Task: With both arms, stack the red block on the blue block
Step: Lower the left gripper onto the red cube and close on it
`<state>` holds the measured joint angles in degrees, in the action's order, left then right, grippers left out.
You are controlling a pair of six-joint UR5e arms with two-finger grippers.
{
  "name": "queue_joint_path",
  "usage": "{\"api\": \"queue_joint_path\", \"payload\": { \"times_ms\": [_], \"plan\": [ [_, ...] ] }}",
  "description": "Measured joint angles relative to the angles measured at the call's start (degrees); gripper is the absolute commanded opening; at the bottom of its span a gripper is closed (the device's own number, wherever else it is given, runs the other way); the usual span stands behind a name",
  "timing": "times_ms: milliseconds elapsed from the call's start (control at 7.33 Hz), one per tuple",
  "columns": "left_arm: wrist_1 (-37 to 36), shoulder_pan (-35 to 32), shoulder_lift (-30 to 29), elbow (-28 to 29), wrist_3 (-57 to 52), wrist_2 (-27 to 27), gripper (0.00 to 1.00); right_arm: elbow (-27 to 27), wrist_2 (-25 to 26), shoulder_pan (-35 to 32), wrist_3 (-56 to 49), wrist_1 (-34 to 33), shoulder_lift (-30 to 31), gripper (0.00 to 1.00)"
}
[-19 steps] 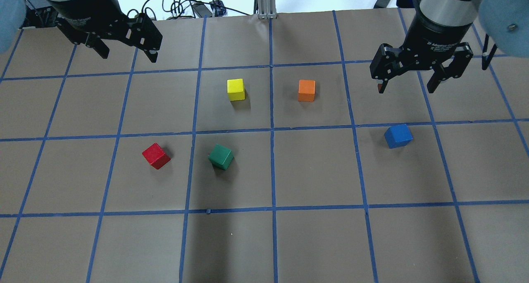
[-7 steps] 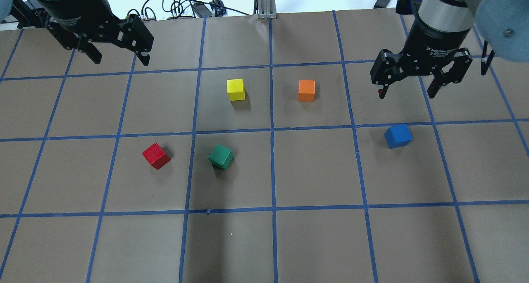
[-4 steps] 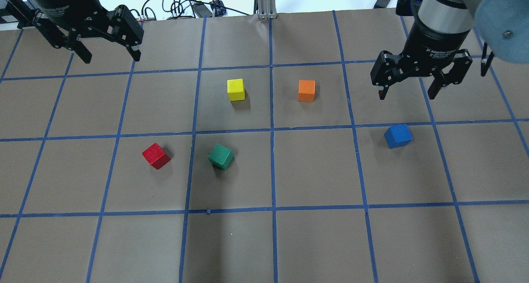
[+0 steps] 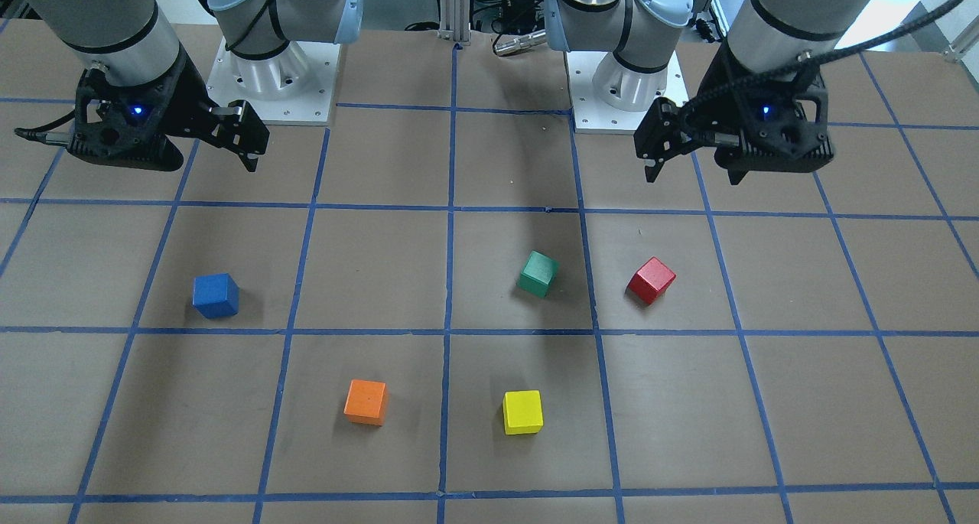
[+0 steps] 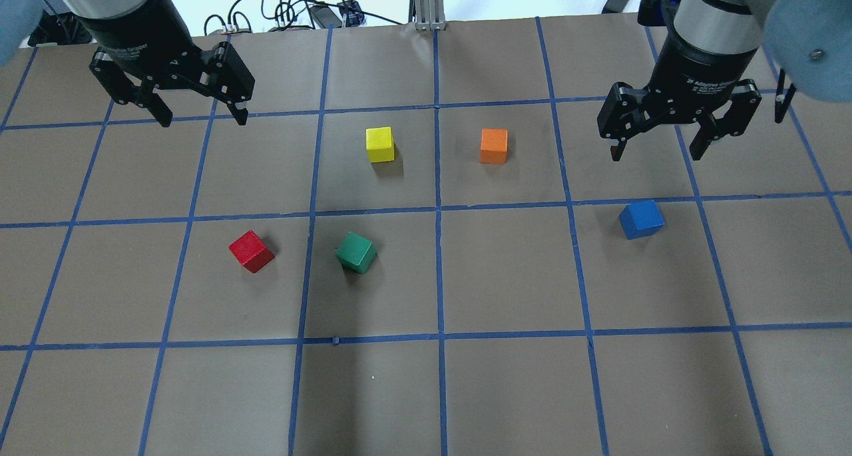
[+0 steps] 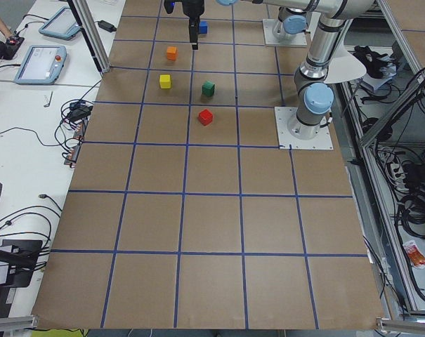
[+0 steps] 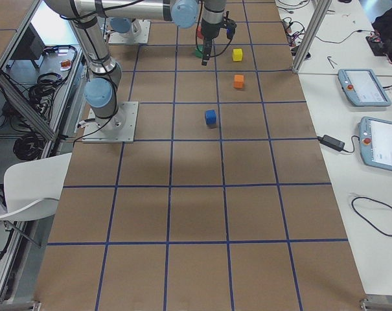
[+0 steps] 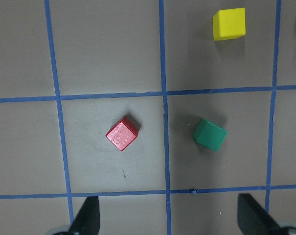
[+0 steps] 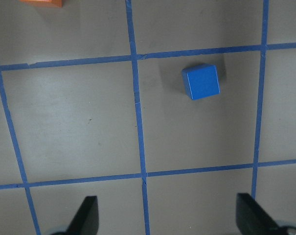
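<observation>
The red block (image 5: pixel 251 251) lies on the brown gridded table left of centre, also in the left wrist view (image 8: pixel 122 134), but right of centre in the front view (image 4: pixel 652 280). The blue block (image 5: pixel 641 219) lies on the right, also in the right wrist view (image 9: pixel 201 82), but on the left in the front view (image 4: pixel 215 295). My left gripper (image 5: pixel 203 118) is open and empty, raised beyond and to the left of the red block. My right gripper (image 5: pixel 655 155) is open and empty, raised just beyond the blue block. The two blocks are far apart.
A green block (image 5: pixel 356 252) sits just right of the red one. A yellow block (image 5: pixel 380 144) and an orange block (image 5: pixel 493 146) lie further back near the middle. Cables (image 5: pixel 293 10) lie past the table's far edge. The arm bases (image 4: pixel 279 88) stand at the robot's side.
My left gripper first drifted left and away, then swung back right and toward the red block. My right gripper has barely moved. No block has moved.
</observation>
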<state>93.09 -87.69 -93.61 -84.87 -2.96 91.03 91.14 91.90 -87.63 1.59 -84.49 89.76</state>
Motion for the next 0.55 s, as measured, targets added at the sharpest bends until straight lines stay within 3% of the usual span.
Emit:
{"api": "queue_joint_path", "payload": {
  "times_ms": [545],
  "plan": [
    [-18.83, 5.2, -0.09, -18.29, -6.12, -0.18, 1.0, 0.08, -0.04, 0.0, -0.16, -0.07, -0.13, 1.0]
  ]
}}
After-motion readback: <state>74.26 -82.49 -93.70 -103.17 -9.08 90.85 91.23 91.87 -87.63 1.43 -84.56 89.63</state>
